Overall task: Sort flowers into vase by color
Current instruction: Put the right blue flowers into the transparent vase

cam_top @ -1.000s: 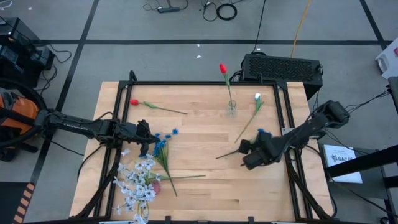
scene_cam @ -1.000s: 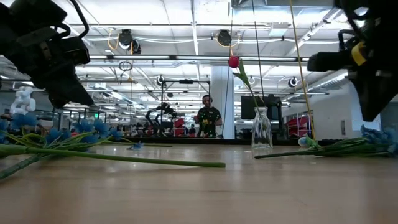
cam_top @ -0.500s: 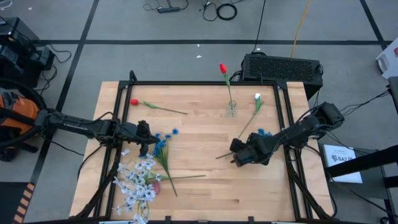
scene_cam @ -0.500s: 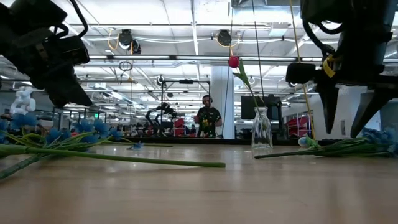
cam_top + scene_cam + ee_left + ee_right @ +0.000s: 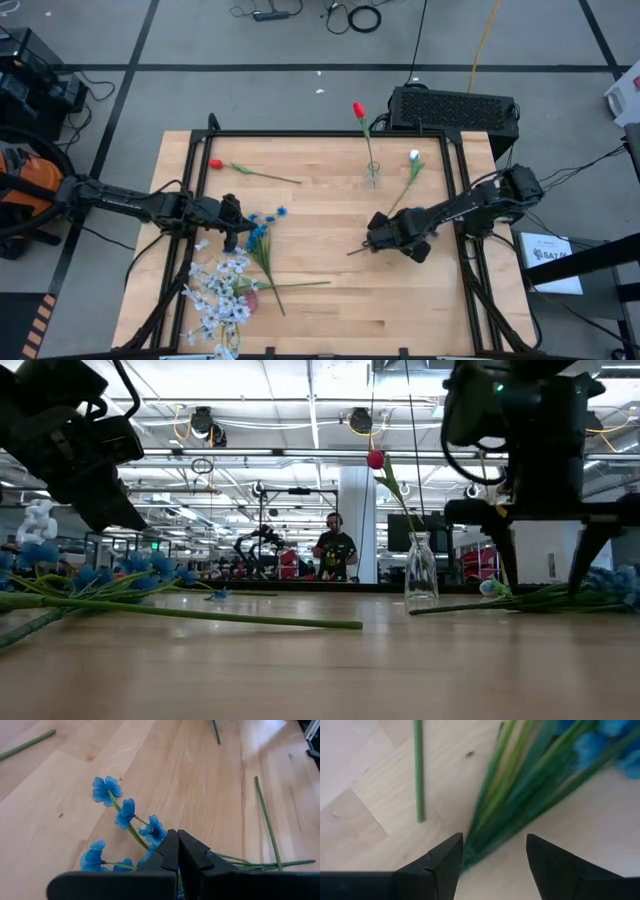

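Compared with the earlier frames, the right gripper [image 5: 372, 240] has been brought leftward across the table [image 5: 320, 300] and its jaws, clenched before, are now spread wide over the stem end of a blue bunch [image 5: 530, 795]. From the right wrist view the green stems are seen passing between the two dark fingers [image 5: 442, 862], but they are not yet pinched. The left gripper [image 5: 233, 224] has not been moved; it is kept at the left side of the table, its jaws pressed together with nothing seen between them, just above the blue flowers [image 5: 125, 815] that lie there. A pile of pale white-lavender flowers [image 5: 222, 290] is found at the near left, a red bud [image 5: 215, 164] lies at the far left, and a white bud [image 5: 414, 155] lies at the far right. The glass vase [image 5: 373, 176] stands at the far middle and already holds one red flower [image 5: 358, 109]. The step in hand is judged to be the pick-up of the blue bunch on the right. For the next move, the fingers should probably be lowered around the stems and closed firmly, since thin stems can slip out easily. Where the blue bunch is to be placed cannot be told, because only one vase is visible.
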Robot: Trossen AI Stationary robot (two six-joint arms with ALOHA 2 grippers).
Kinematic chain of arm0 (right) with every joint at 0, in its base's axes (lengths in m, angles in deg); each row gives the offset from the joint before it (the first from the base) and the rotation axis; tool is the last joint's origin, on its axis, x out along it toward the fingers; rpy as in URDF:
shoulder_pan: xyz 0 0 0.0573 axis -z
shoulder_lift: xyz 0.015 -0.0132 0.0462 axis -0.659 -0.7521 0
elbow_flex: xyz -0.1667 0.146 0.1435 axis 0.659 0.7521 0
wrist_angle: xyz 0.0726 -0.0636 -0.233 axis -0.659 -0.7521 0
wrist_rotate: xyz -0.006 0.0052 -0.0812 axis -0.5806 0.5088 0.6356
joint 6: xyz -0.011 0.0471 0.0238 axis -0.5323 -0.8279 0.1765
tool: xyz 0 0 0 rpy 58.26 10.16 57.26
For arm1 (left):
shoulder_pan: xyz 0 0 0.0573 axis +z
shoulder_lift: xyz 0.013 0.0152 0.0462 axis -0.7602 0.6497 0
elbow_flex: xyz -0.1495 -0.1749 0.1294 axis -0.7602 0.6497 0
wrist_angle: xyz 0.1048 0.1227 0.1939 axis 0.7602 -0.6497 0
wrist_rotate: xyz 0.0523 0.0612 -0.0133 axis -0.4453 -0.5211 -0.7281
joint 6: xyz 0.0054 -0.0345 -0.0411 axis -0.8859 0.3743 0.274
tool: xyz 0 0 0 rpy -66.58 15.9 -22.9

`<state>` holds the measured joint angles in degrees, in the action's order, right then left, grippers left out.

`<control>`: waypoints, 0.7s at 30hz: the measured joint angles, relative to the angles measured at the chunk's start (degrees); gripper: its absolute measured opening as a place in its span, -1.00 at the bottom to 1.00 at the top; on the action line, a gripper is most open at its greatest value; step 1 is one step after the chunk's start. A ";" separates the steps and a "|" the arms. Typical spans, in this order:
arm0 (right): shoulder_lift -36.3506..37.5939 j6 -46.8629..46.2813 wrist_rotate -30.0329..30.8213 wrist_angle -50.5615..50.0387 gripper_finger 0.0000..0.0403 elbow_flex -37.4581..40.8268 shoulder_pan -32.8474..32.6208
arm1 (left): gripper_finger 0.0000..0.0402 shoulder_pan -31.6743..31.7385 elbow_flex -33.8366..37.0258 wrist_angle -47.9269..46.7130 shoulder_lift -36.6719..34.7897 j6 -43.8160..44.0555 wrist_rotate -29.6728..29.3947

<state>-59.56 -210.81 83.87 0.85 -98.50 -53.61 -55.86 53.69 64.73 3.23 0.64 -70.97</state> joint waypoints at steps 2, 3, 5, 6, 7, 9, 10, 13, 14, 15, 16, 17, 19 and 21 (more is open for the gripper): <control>-1.73 0.43 -1.11 0.71 0.04 -0.02 1.17 | -0.98 0.00 0.00 -0.27 -0.02 -0.20 0.26; -2.78 0.58 -3.23 0.70 0.04 -0.02 1.74 | -0.98 0.00 0.00 -0.51 -0.01 -0.23 0.46; -4.71 1.72 -5.71 0.70 0.02 -0.28 2.46 | -0.98 0.00 0.02 -0.82 -0.02 -0.24 1.11; -5.60 2.62 -6.99 0.81 -0.01 -0.36 2.81 | -0.98 0.00 0.02 -0.79 -0.02 -0.21 1.37; -6.45 3.86 -7.56 1.22 -0.06 -0.55 2.93 | -0.98 -0.02 0.02 -0.94 -0.02 -0.21 1.44; -7.15 6.28 -6.96 2.26 -0.21 -0.58 2.80 | -0.98 -0.02 0.02 -1.09 -0.01 -0.21 1.51; -7.17 8.01 -6.82 2.90 -0.30 -0.52 2.81 | -0.98 -0.02 0.02 -1.09 0.00 -0.18 1.51; -6.17 15.02 -4.79 4.61 -0.68 -0.15 2.71 | -0.98 -0.02 0.02 -1.09 -0.01 0.06 1.65; -5.60 18.03 -4.31 4.93 -0.81 -0.13 2.67 | -0.98 -0.02 0.02 -1.08 0.00 0.06 1.75; -4.87 21.15 -4.06 5.10 -0.90 -0.07 2.65 | -0.98 -0.02 0.02 -1.07 0.00 0.08 1.82; -3.97 24.27 -4.08 4.89 -0.93 -0.01 2.63 | -0.98 -0.02 0.02 -1.09 -0.02 0.08 2.03; -3.31 27.07 -4.33 4.61 -0.93 0.01 2.61 | -0.98 -0.02 0.02 -1.05 -0.02 0.08 2.20; -2.28 32.11 -5.70 3.61 -0.90 0.13 2.60 | -0.98 -0.02 0.02 -1.05 -0.01 0.10 2.43; -1.20 34.18 -8.25 2.13 -0.90 0.17 2.36 | -0.98 -0.02 0.02 -1.05 0.00 0.10 2.45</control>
<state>-60.76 -176.63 75.62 2.98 -98.32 -51.26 -55.88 53.71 63.68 3.23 0.74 -68.53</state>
